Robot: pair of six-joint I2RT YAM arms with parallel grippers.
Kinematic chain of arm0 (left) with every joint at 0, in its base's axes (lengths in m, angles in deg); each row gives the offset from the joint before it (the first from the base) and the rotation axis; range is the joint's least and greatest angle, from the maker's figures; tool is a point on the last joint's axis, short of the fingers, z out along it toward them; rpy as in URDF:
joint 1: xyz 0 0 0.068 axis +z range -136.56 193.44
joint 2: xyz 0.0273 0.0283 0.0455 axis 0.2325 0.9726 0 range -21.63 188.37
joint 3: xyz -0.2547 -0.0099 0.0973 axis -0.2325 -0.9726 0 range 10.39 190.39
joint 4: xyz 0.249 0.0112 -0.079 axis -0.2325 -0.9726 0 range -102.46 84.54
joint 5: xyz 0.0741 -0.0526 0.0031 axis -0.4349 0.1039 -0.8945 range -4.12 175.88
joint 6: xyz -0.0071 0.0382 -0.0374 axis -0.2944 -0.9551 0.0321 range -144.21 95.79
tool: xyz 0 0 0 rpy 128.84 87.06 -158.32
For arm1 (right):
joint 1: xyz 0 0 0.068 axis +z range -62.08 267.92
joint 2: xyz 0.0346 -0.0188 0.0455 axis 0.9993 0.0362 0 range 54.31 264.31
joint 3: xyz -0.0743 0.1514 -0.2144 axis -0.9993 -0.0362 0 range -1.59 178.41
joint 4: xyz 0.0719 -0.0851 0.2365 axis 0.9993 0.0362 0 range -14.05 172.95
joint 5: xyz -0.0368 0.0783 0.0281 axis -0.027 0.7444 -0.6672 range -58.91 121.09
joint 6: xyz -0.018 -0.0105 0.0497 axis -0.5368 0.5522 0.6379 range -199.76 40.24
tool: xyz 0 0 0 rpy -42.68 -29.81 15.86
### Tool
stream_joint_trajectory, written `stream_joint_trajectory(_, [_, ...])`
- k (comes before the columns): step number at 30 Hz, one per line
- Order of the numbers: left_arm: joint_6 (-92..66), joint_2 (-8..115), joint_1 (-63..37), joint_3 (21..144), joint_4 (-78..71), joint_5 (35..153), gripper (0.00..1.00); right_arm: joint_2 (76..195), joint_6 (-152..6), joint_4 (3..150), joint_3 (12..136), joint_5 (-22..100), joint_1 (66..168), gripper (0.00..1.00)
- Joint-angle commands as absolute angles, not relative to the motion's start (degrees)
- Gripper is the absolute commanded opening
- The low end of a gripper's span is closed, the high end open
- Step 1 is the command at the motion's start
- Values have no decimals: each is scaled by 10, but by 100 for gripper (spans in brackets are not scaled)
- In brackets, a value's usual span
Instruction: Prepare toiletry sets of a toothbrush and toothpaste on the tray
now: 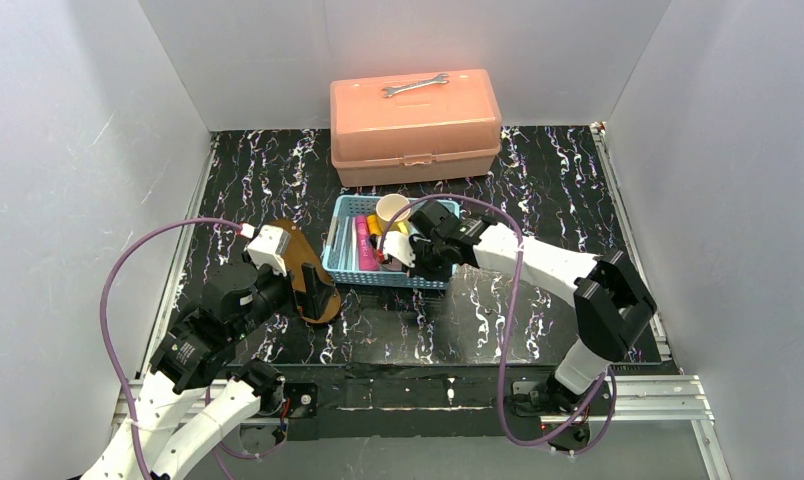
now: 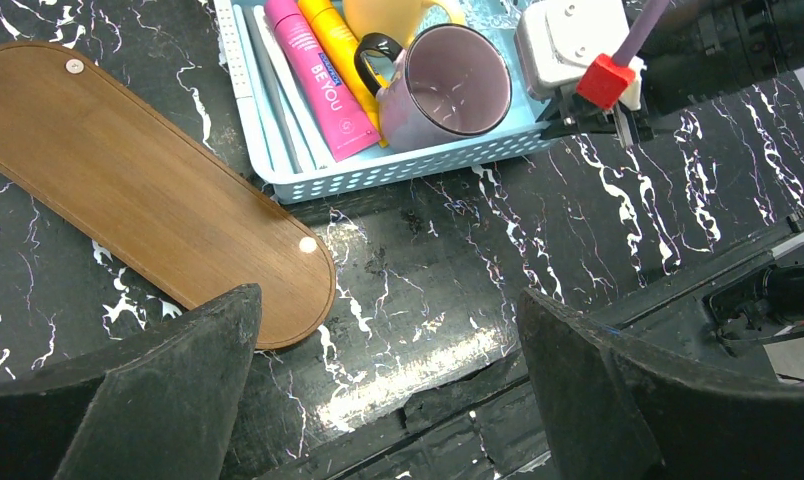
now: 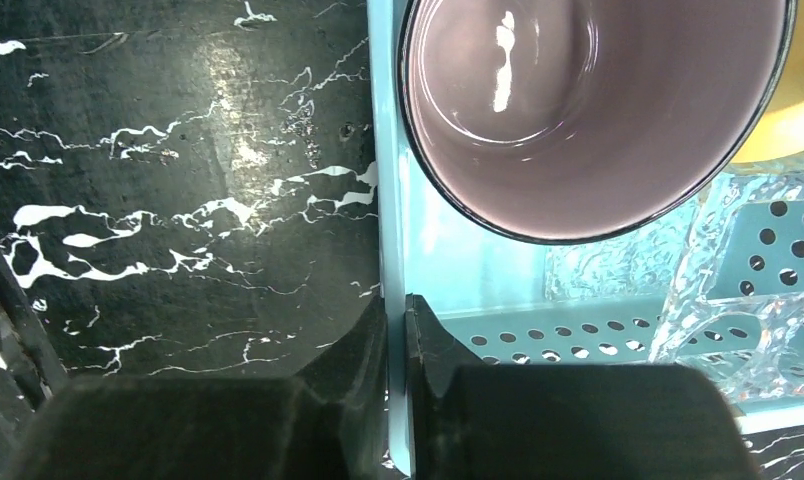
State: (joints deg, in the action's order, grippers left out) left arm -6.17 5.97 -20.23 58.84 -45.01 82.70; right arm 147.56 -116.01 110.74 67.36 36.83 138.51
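tray left of basket; toothpaste inside.

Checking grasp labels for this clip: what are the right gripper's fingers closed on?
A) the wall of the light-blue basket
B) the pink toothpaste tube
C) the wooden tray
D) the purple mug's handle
A: the right wrist view shows the right gripper with one finger on each side of the light-blue basket wall, just beside the purple mug.

Bright, even overhead light leaves only soft shadows. Glare whitens the glossy table at six o'clock in the left wrist view; the right gripper blurs dark at six o'clock.
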Motion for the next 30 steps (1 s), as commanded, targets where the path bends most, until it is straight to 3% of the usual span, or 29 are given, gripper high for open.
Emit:
stream_joint_trajectory(1, [-63,60,-204,588,-457,827,99,1490,-1203,1095,725,379,1357,1])
stream_joint_trajectory(30, [-64,59,-204,589,-456,832,100,1563,-1201,1056,783,396,1232,1])
